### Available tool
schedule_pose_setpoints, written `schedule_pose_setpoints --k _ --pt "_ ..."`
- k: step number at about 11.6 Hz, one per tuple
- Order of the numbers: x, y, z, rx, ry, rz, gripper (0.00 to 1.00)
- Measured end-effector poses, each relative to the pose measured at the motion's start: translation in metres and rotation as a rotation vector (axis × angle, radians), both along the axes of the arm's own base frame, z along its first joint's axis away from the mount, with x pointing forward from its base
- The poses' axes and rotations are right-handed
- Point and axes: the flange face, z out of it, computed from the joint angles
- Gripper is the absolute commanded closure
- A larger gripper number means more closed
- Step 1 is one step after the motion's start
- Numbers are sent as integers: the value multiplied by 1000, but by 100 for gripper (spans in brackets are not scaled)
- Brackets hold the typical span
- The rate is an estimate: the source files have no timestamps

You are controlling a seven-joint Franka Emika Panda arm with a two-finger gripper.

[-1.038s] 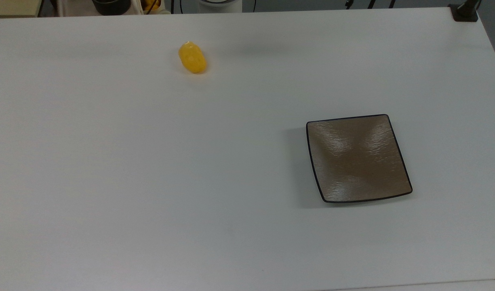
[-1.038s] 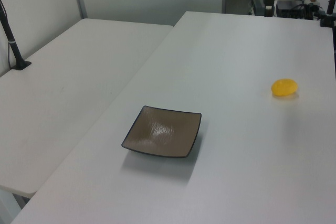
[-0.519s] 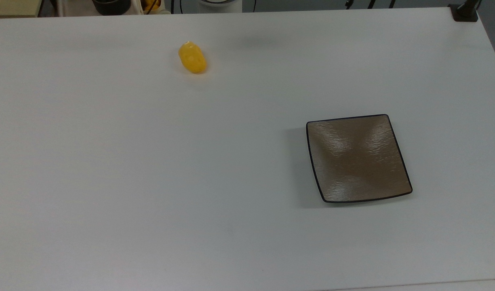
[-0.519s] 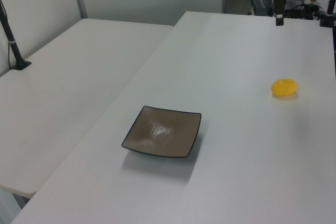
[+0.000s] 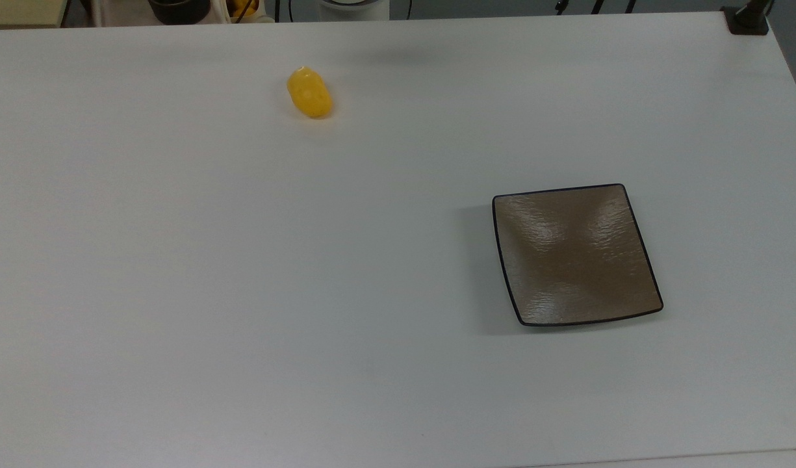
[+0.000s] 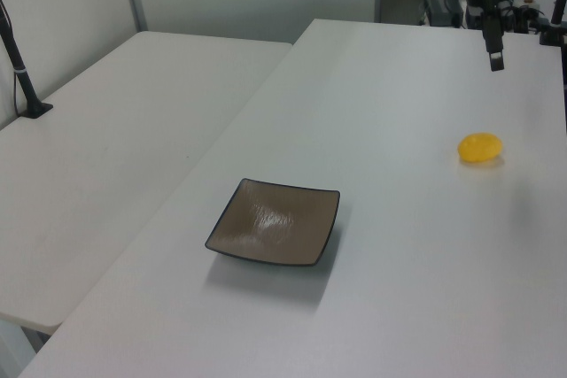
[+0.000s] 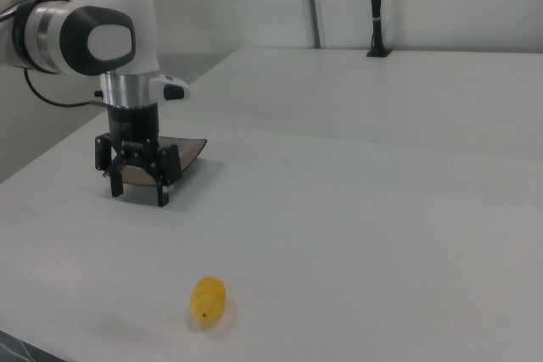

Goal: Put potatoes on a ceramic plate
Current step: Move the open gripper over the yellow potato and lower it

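The yellow potato [image 5: 309, 93] lies on the white table near its far edge in the top view, well apart from the square brown-grey ceramic plate [image 5: 576, 253], which holds nothing. In the left view the potato [image 6: 480, 148] rests at the right, the plate [image 6: 275, 221] nearer the middle, and my gripper [image 6: 496, 59] hangs above the table beyond the potato. The right view has my gripper [image 7: 138, 192] open and pointing down, nothing between its fingers, with the potato [image 7: 208, 300] lying in front of it and the plate [image 7: 191, 148] partly hidden behind it.
A second white table [image 6: 106, 157] adjoins on the left view's left, with a black post [image 6: 22, 68] clamped to it. Another black clamp [image 5: 748, 19] sits at the top view's upper right corner. Assorted gear [image 5: 177, 10] lines the table's far edge.
In the left view my gripper has come down and to the right, closer to the potato. The potato and the plate have stayed put.
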Motion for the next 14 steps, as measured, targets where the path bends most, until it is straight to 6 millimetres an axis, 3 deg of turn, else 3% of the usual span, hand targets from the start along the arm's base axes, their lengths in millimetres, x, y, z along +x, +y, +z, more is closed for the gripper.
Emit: schedule_pose_setpoints --k 7,10,14 --pt "-18 -27 -75 -24 33 133 0" --pt "-17 -45 -110 -30 -36 175 0" --pt "-18 -50 -152 -50 -141 195 0"
